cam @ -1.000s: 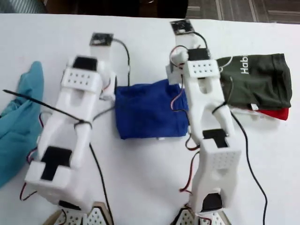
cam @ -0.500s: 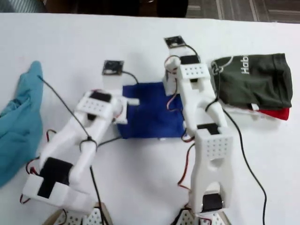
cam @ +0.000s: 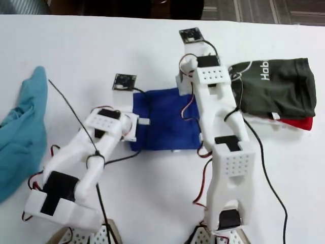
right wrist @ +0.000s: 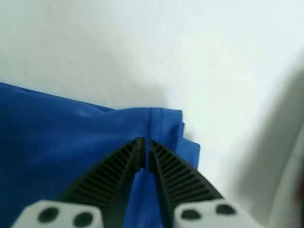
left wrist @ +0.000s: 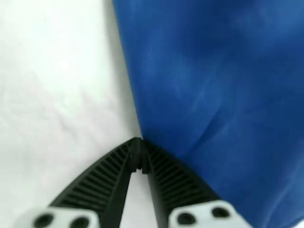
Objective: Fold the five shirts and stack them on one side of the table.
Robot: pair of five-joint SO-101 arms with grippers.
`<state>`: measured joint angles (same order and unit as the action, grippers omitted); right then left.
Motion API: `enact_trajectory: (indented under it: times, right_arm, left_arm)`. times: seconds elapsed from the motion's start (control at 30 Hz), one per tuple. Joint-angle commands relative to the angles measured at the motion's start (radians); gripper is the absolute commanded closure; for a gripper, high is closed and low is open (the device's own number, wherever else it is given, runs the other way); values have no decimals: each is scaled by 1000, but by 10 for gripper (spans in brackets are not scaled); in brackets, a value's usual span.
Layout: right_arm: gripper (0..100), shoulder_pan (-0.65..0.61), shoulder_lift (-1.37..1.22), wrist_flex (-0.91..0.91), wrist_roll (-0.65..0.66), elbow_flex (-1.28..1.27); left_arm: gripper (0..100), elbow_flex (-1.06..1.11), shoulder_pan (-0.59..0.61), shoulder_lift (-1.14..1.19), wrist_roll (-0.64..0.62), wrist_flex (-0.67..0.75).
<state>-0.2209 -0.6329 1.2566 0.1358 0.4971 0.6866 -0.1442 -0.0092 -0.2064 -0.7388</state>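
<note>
A royal-blue cotton shirt lies folded into a flat rectangle. Near its right edge sits a folded dark green shirt with white print, stacked on a red shirt that peeks out beneath. Well off to its left, a teal fabric shirt lies crumpled.

Left claw pulled back — to the blue shirt edge.

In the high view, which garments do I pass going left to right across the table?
Crumpled teal fabric shirt → folded royal-blue fabric shirt → folded dark green fabric shirt.
</note>
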Motion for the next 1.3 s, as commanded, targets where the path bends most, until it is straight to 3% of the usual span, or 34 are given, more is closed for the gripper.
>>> enact_trajectory:
  times: [0.0, 0.27, 0.5, 0.87, 1.0, 1.17, 1.27]
  right_arm:
    - [978, -4, -13, -31, -2, 46]
    - [978, 45, -96, -35, -2, 54]
    - [978, 61, 73, 38, -9, 55]
    - [978, 68, 320, 188, -31, -29]
    - [978, 68, 420, 76, -110, -298]
    - [978, 62, 591, -211, -109, -694]
    - [969, 62, 618, -262, -109, -779]
  left_arm:
    - [973, 1, 0, -48, 8, 15]
    - [973, 15, 0, -46, 9, 15]
    - [973, 7, 5, -55, 9, 9]
    - [973, -232, 6, -55, 11, -250]
    - [973, -325, 38, -55, 84, -313]
    - [973, -409, 152, -55, 117, -359]
    - [973, -403, 224, -55, 118, -367]
